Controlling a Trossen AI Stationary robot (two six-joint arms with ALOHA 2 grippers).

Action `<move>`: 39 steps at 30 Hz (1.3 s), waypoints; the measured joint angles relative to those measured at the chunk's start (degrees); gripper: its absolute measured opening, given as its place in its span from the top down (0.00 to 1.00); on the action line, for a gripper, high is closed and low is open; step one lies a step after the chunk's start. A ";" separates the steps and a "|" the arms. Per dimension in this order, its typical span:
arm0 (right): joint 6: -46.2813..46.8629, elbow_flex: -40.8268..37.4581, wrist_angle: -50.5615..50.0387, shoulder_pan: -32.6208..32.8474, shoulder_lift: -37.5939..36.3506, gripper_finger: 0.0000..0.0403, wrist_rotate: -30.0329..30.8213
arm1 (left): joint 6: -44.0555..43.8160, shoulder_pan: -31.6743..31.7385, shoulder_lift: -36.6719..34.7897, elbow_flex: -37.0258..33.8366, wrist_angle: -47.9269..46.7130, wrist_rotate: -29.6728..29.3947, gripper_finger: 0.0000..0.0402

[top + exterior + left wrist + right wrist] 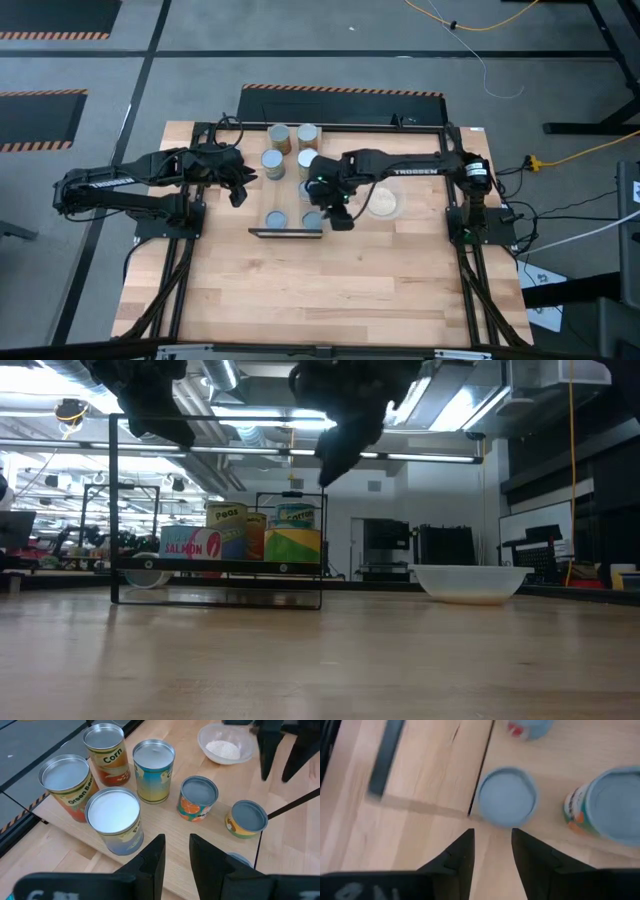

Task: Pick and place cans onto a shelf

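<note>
Several cans (276,159) are gathered at the upper centre of the overhead picture, standing upright on the shelf (286,232), whose black front edge runs just below them. In the low view the shelf is seen at the left of centre, with the labelled tins standing on its board.

The right gripper (339,214) is held over the lower right part of the shelf. In its wrist picture, a small blue-topped can (507,797) is seen just beyond the fingertips (464,845), in line with the gap between them; the jaws are parted by a narrow gap and nothing is held. A larger can (612,802) is seen at the right edge of that picture.

The left gripper (238,186) is held at the left end of the shelf. Its jaws are slightly apart and empty, and a white-topped can (113,819) stands just beyond the left fingertip (154,854).

A bowl (384,203) with pale contents lies right of the shelf on the table (320,300).
</note>
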 joint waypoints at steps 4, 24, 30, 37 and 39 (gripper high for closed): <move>-10.85 2.69 -8.33 0.45 -0.11 0.67 -0.03 | 0.00 -0.01 0.02 0.00 -0.02 0.00 0.80; -37.70 -0.13 3.02 1.42 -0.03 0.67 -0.12 | 0.02 0.00 0.00 0.00 0.00 0.00 0.80; -39.06 -0.18 3.02 1.37 1.24 0.67 -0.13 | 0.02 -0.01 0.00 0.00 0.00 0.00 0.80; -40.10 -0.20 3.29 1.29 3.50 0.67 -0.16 | 0.02 -0.01 0.02 0.00 -0.22 -0.02 0.80; -41.58 -0.20 3.49 1.29 3.77 0.67 -0.19 | 0.02 -0.01 0.00 0.00 -0.22 0.00 0.80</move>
